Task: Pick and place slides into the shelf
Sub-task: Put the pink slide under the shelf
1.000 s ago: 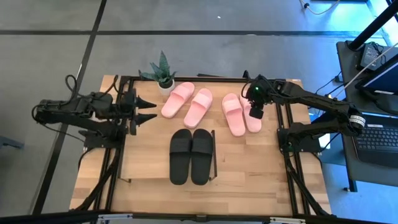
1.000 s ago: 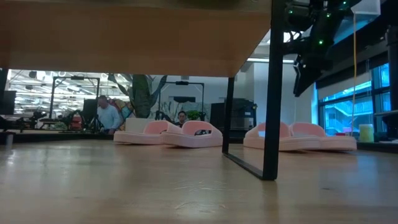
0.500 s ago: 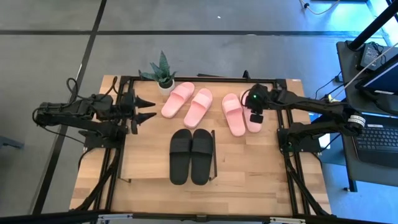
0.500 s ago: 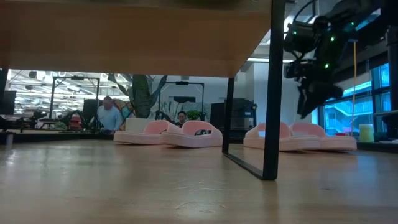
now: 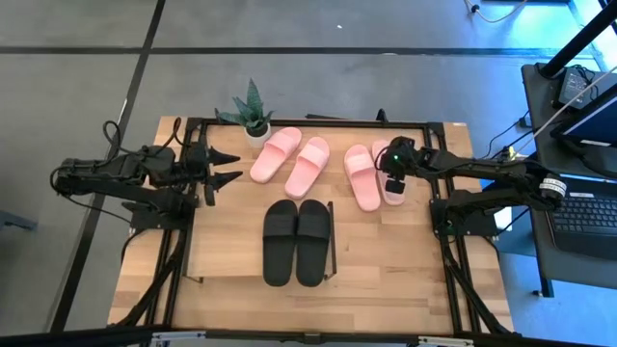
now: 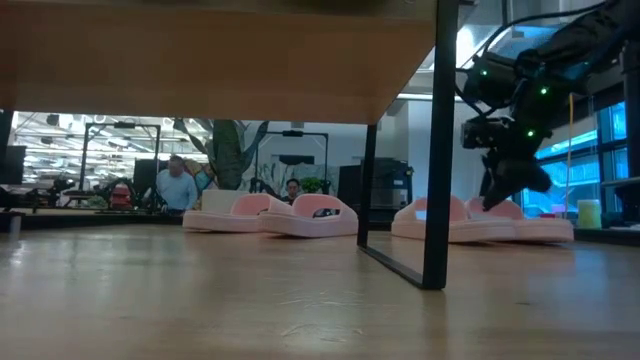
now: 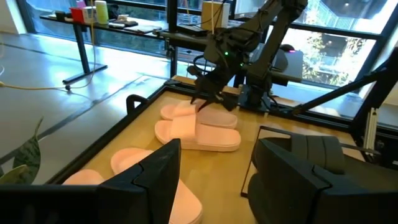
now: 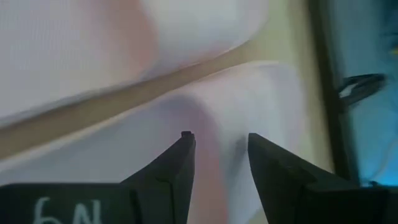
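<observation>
Going left to right with the shelf [image 5: 231, 253] as the anchor: the left gripper [image 5: 229, 168] hangs off the shelf's far-left corner, fingers spread apart with nothing between them, pointing across toward the pink slides. A small potted plant [image 5: 252, 114] sits at the table's far edge, behind the shelf and a bit left of its middle. Just right of the plant, behind the shelf, is the first pink pair [image 5: 290, 160], lying side by side and angled a little. The black pair [image 5: 297, 241] is on top of the shelf's board, neat and parallel, near the shelf's right end frame. In the low view that board [image 6: 200, 60] fills the top of the picture and its black leg [image 6: 437, 150] stands in front of the second pink pair [image 6: 480, 225]. That second pair [image 5: 371, 177] lies behind and to the right of the shelf, and the right gripper [image 5: 391, 185] is down right over its outer slide. From the right wrist view the fingers [image 8: 180, 163] are partly open, with the pink strap [image 8: 211, 124] between the tips; can't tell if they're actually touching it, and nothing's clamped. The left wrist view shows the same thing from afar, the right arm [image 7: 249, 37] bent down onto that pair [image 7: 198, 130]. People [image 6: 178, 187] are visible in the room way behind the table.
</observation>
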Controlling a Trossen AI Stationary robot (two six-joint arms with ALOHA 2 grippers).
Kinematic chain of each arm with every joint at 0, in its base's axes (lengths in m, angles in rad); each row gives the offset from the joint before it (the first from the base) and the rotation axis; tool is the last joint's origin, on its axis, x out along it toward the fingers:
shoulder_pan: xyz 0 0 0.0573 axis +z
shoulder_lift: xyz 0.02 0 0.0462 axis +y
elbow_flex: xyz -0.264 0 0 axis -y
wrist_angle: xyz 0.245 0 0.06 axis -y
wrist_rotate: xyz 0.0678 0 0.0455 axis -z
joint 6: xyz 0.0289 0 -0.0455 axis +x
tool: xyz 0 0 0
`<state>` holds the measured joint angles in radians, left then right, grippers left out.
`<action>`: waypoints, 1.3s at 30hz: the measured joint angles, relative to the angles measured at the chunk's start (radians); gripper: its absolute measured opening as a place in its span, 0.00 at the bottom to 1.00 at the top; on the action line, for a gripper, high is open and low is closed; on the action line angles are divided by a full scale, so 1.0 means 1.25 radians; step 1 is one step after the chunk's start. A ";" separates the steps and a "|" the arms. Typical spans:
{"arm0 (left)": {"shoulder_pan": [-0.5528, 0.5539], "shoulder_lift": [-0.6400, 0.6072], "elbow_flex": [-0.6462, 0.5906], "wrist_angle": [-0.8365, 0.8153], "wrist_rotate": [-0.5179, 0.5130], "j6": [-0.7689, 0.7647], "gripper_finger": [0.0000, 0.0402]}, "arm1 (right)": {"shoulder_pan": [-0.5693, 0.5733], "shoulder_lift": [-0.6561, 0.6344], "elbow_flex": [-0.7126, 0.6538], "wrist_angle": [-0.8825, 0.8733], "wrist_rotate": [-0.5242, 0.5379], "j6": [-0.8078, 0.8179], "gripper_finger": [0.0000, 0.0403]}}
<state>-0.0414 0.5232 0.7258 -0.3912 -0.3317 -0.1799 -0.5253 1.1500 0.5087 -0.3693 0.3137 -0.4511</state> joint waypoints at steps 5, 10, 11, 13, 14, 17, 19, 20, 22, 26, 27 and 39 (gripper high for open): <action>0.000 0.000 0.000 0.000 -0.024 0.000 0.50 | 0.000 0.000 -0.034 0.100 0.063 -0.002 0.37; 0.000 0.000 0.000 0.000 -0.027 0.000 0.50 | -0.002 0.019 -0.035 0.102 0.078 -0.002 0.37; 0.000 0.000 0.000 0.000 -0.027 0.000 0.50 | -0.002 0.026 -0.035 0.103 0.078 -0.002 0.37; 0.000 0.000 0.000 0.000 -0.027 0.004 0.50 | -0.002 0.044 -0.035 0.102 0.079 -0.002 0.35; 0.000 0.000 0.000 0.000 -0.027 0.006 0.50 | -0.002 0.053 -0.035 0.103 0.081 -0.002 0.34; 0.000 0.000 0.000 0.000 -0.027 0.006 0.50 | -0.001 0.076 -0.035 0.112 0.106 -0.002 0.28; 0.000 0.000 0.000 0.000 -0.027 0.006 0.50 | -0.001 0.082 -0.035 0.117 0.124 -0.002 0.23; 0.000 0.000 0.000 0.000 -0.027 0.006 0.50 | -0.001 0.083 -0.035 0.118 0.131 -0.002 0.20; 0.000 0.000 0.000 0.000 -0.027 0.006 0.50 | -0.001 0.083 -0.034 0.118 0.157 0.004 0.14; 0.000 0.000 0.000 0.000 -0.027 0.006 0.50 | -0.002 0.085 -0.008 0.077 0.225 0.083 0.03; 0.000 0.000 0.000 0.000 -0.027 0.006 0.50 | -0.002 0.083 0.005 0.065 0.224 0.107 0.03; 0.000 0.000 0.000 -0.004 -0.027 0.006 0.50 | 0.056 0.054 0.349 -0.385 0.221 0.297 0.03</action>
<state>-0.0414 0.5234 0.7258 -0.3963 -0.3660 -0.1719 -0.4558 1.2179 0.9454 -0.8510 0.5905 -0.0800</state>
